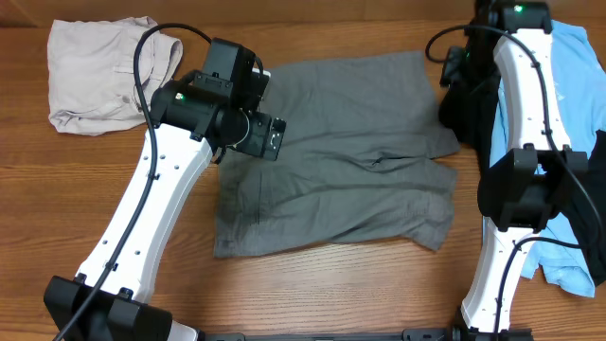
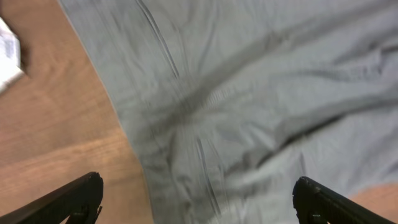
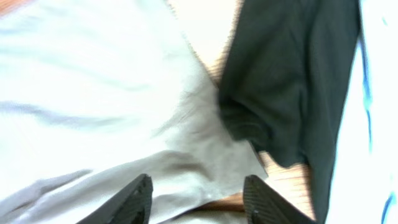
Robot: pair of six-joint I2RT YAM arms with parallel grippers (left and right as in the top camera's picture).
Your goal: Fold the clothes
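Mid-grey shorts (image 1: 350,156) lie spread flat in the middle of the table. Beige shorts (image 1: 104,71) are bunched at the far left. A black garment (image 1: 464,109) and a light-blue T-shirt (image 1: 568,85) lie at the right. My left gripper (image 1: 254,83) hovers over the grey shorts' upper-left part. In the left wrist view it (image 2: 198,183) is wide open above the shorts' (image 2: 249,93) left edge, holding nothing. My right gripper (image 1: 453,71) hangs over the shorts' upper-right corner. In the right wrist view it (image 3: 198,182) is open above grey cloth (image 3: 93,93), beside the black garment (image 3: 286,68).
The wooden table (image 1: 322,284) shows bare in front of the shorts and between the grey and beige shorts. The T-shirt (image 3: 373,124) runs under the right arm toward the table's right edge. A pale blurred cloth (image 2: 9,56) shows at the left wrist view's left edge.
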